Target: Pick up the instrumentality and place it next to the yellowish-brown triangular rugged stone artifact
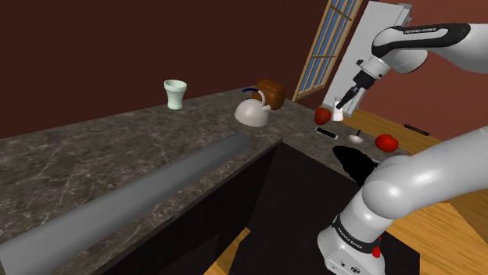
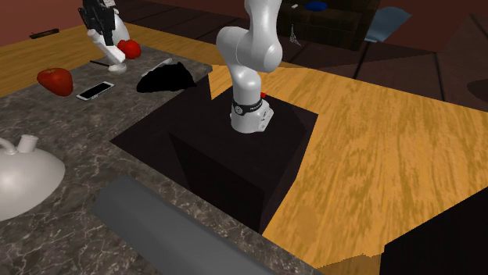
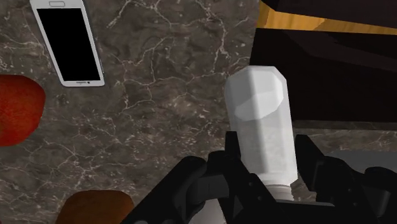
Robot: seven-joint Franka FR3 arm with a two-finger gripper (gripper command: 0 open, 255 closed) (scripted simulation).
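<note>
My gripper (image 3: 272, 175) is shut on a white faceted bottle (image 3: 259, 118), one black finger on each side of its lower part. It hangs above the dark marble counter (image 3: 165, 95) near the counter's edge. In the shoulder view the gripper (image 1: 345, 99) holds the white bottle (image 1: 339, 111) at the far right end of the counter. The brown rugged stone (image 1: 271, 92) stands farther along that view's left, behind a white kettle (image 1: 251, 114). The second exterior view has the gripper (image 2: 102, 30) and the bottle (image 2: 117, 50) at its upper left.
Under the hand lie a white phone (image 3: 69, 43), two red fruits (image 1: 323, 115) (image 1: 385, 142), a small white dish (image 1: 356, 138) and a black lump (image 2: 166, 76). A pale green cup (image 1: 175, 94) stands at the counter's back. A grey bar (image 1: 125, 203) runs along the front.
</note>
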